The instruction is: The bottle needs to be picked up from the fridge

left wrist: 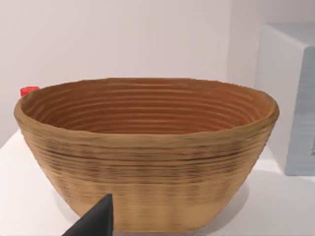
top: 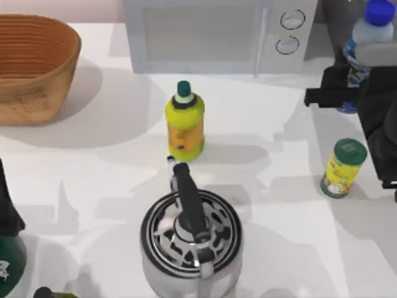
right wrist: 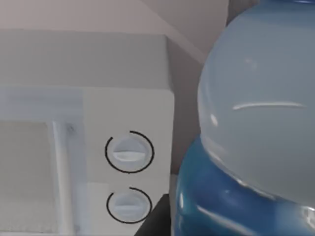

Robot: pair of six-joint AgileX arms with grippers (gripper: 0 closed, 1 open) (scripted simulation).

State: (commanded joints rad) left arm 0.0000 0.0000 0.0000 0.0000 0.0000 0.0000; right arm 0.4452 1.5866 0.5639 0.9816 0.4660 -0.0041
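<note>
At the table's far right, my right gripper (top: 347,93) holds the bottle (top: 366,37) (grip apparently closed); next, lift clear

Before my claws, one woven brown basket (top: 31,68), one light grey microwave (top: 217,34), one blue-capped clear bottle (top: 372,28), one yellow-green bottle (top: 185,124), one yellow canister (top: 342,167), one steel kettle (top: 191,239)

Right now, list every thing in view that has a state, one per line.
bottle: upright, blue cap on, at the right gripper.
yellow-green bottle: upright, dark green cap on.
yellow canister: upright, green lid on.
kettle: upright, lid on, handle over the top.
basket: upright, nothing visible inside.
microwave: door shut.
left arm: parked at the table's left edge.
</note>
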